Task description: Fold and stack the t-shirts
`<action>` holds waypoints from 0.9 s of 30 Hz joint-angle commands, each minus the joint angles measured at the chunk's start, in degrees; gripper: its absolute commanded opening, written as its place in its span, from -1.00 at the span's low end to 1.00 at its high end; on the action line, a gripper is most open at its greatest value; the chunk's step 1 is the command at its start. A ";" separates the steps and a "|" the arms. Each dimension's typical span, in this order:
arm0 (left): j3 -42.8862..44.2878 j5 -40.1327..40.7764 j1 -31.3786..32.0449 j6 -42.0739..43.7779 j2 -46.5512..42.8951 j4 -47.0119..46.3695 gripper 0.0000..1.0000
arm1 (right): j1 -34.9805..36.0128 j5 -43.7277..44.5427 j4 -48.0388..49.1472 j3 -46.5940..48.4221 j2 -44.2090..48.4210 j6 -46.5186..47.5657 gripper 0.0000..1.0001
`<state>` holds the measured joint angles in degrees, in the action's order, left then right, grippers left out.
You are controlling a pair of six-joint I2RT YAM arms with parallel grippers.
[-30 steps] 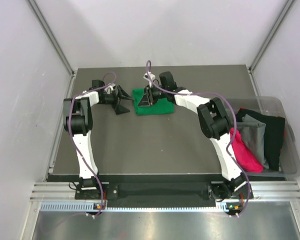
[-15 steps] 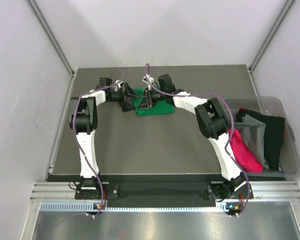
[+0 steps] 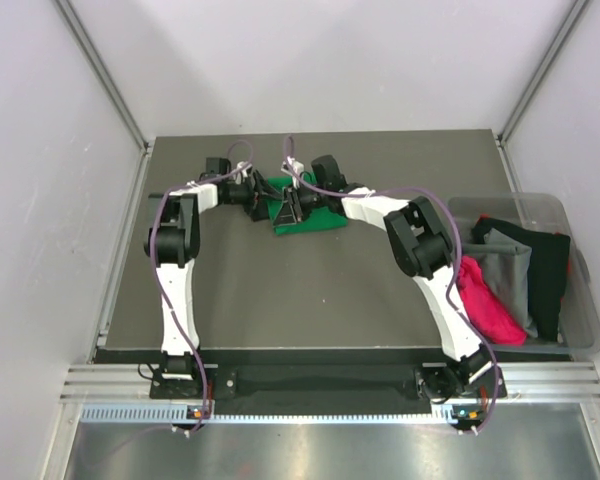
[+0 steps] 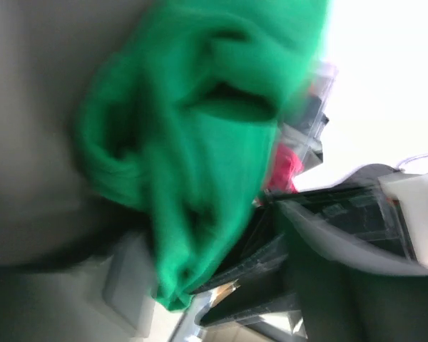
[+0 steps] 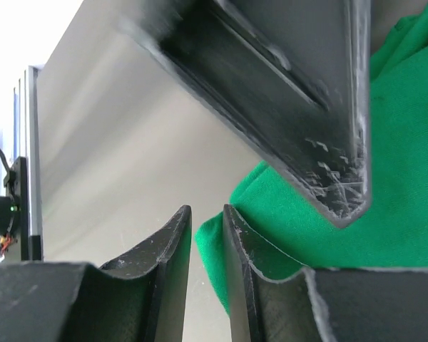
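Bright green soft t-shirt (image 3: pixel 318 212) lies folded, upper middle of the dark surface (image 3: pixel 310 290). Left fingers (image 3: pixel 261 197) and right fingers (image 3: pixel 288 208) are at its left edge; I cannot tell if they grip. Likely tidying the fold; next, pinch the edge well

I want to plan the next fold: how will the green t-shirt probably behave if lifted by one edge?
The green t-shirt is probably floppy: the left wrist view shows soft, bunched wrinkles. Lifted by one edge, it would likely sag and unfold. Lying flat on the table, it should not roll.
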<state>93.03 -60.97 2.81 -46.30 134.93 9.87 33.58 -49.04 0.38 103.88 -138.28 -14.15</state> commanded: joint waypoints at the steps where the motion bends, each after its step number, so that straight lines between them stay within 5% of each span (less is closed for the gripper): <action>1: -3.11 1.82 1.50 -2.56 4.11 1.39 0.23 | 0.96 -2.02 -0.47 1.59 4.59 2.99 -0.50; 2: -3.73 1.82 1.76 -3.17 3.94 -0.18 -0.42 | 0.87 -2.38 -2.47 1.42 6.77 3.69 -0.50; 4: -4.52 1.64 1.85 -3.53 3.32 -0.64 -0.49 | 0.70 -3.34 -3.37 1.16 9.50 4.57 -0.50; 5: -4.79 1.47 2.02 -3.44 3.23 -0.64 -0.76 | 0.52 -3.69 -3.81 0.46 12.74 4.83 -0.51; 7: -5.06 1.47 1.94 -2.66 2.27 -0.29 -1.00 | -0.44 -4.57 -5.56 0.10 18.10 7.10 -0.50; 10: -2.70 2.34 1.50 1.64 1.21 4.35 -1.00 | -2.64 -4.23 -9.69 -1.65 25.30 11.93 -0.50; 15: 10.71 7.08 -1.31 21.04 3.49 25.56 -1.00 | -8.70 -1.78 -13.04 -9.90 35.78 18.10 -0.49; 21: 28.04 27.72 -6.14 41.54 7.09 43.46 -1.00 | -13.01 1.13 -15.50 -23.43 44.75 25.40 -0.49; 27: 29.75 54.17 -7.64 54.47 4.46 41.64 -1.00 | -14.42 1.14 -14.09 -25.74 47.31 24.44 -0.49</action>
<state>122.15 -29.89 -3.68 -5.13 141.34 48.36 19.73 -47.62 -15.16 77.03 -92.51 8.25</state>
